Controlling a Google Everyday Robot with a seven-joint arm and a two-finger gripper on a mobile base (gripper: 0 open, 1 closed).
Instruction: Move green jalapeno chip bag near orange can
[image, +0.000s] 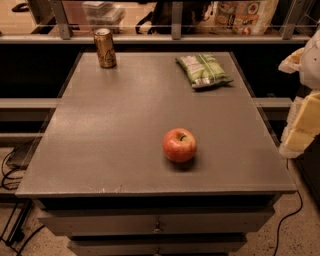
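Gripper (301, 125) beyond right edge of table (100, 150); spread wide. Green jalapeno chip bag (203, 70) left, farther back; orange can (105, 48) far left; apple (179, 145) left, nearer.

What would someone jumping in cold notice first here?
The red apple sits alone near the front middle of the table. At the far edge, the orange can stands upright in the left corner, and the green chip bag lies flat toward the right, well apart from it. The gripper hangs beyond the table's right side, away from all three.
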